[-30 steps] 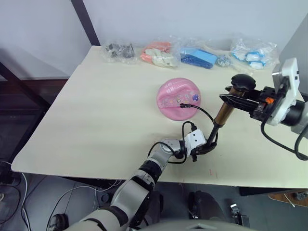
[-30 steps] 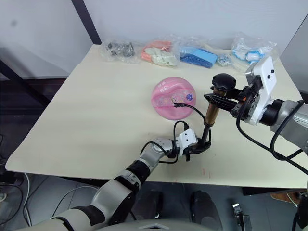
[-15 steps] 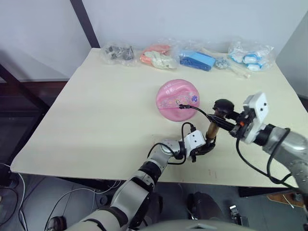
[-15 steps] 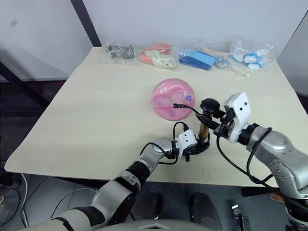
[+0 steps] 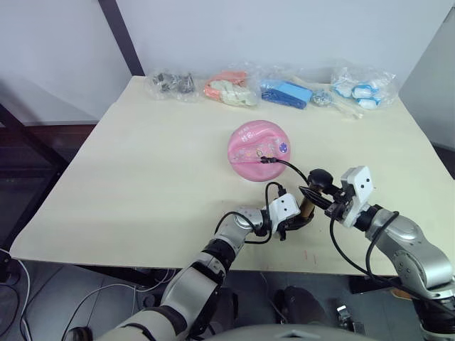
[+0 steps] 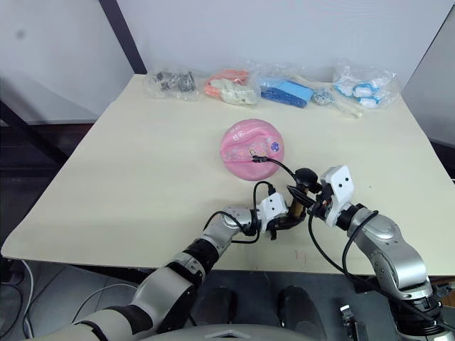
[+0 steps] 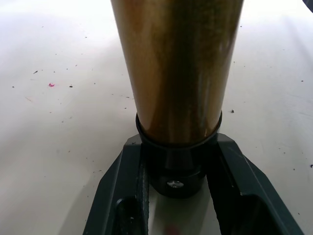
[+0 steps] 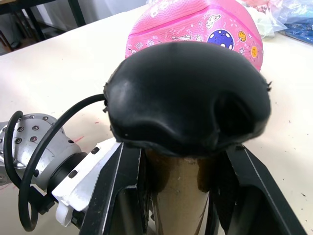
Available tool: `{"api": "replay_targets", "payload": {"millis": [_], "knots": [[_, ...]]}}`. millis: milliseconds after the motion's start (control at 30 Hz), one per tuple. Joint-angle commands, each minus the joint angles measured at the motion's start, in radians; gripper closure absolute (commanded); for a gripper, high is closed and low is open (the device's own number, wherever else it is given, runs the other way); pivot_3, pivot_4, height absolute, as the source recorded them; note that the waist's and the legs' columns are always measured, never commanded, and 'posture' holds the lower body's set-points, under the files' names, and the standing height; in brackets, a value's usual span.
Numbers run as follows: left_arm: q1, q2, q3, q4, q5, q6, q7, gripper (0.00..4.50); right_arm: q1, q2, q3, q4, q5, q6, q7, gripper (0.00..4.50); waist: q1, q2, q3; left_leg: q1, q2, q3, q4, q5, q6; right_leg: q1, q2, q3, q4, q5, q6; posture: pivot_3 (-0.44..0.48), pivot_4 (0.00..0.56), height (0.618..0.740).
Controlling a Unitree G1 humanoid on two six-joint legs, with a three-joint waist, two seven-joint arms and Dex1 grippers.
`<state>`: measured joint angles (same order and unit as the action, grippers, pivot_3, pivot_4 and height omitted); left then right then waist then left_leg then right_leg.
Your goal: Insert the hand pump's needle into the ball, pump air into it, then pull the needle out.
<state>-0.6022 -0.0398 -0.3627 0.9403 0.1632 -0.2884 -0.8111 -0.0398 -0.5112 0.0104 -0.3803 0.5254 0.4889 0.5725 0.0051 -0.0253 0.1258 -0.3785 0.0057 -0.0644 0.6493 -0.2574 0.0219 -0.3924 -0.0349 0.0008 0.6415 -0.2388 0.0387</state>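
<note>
We clamp the hand pump [image 5: 307, 207] base with our left gripper [image 5: 290, 226] to steady it upright; the right gripper [image 5: 313, 196] grasps its T-handle. The ball [image 5: 257, 150] sits at 11 o'clock, needle [image 5: 264, 160] inserted.

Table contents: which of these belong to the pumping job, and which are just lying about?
In use:
- ball, hose plugged into it
- pump, base held by left hand, handle by right hand
- needle at the ball's valve

Lying about:
- clear bags of small items along the table's far edge
</note>
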Motion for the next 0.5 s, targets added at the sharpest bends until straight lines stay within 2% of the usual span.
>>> {"api": "replay_targets", "payload": {"millis": [33,200,367,500], "knots": [[0.027,0.003,-0.028,0.024,0.02,0.024,-0.032,3.38,-0.043,-0.056,-0.071,-0.069,0.09,0.138,-0.004,3.45,0.003,0.003,0.003,-0.001,-0.001,0.0,0.0,0.0,0.0,-0.001,0.0,0.0,0.0,0.0,0.0,0.0,0.15,0.74],[0.02,-0.003,-0.03,0.028,0.021,0.027,-0.032,3.38,-0.187,-0.154,-0.249,-0.213,0.317,0.303,-0.055,3.45,0.009,0.016,0.022,-0.005,-0.003,0.001,0.0,0.0,0.0,-0.004,-0.003,0.001,0.0,0.001,-0.001,0.0,0.15,0.74],[0.018,-0.01,-0.031,0.032,0.022,0.028,-0.031,3.38,-0.269,-0.238,-0.356,-0.253,0.487,0.41,-0.105,3.45,0.009,0.013,0.025,-0.008,-0.004,0.0,0.0,0.0,0.0,-0.006,-0.003,0.0,-0.001,0.002,-0.002,0.0,0.15,0.74],[0.016,-0.014,-0.031,0.036,0.022,0.025,-0.03,3.38,-0.366,-0.351,-0.461,-0.242,0.639,0.469,-0.141,3.45,0.009,0.013,0.029,-0.009,-0.004,0.001,0.002,0.0,0.0,-0.006,-0.004,0.001,0.0,0.002,-0.001,0.0,0.15,0.74]]}}
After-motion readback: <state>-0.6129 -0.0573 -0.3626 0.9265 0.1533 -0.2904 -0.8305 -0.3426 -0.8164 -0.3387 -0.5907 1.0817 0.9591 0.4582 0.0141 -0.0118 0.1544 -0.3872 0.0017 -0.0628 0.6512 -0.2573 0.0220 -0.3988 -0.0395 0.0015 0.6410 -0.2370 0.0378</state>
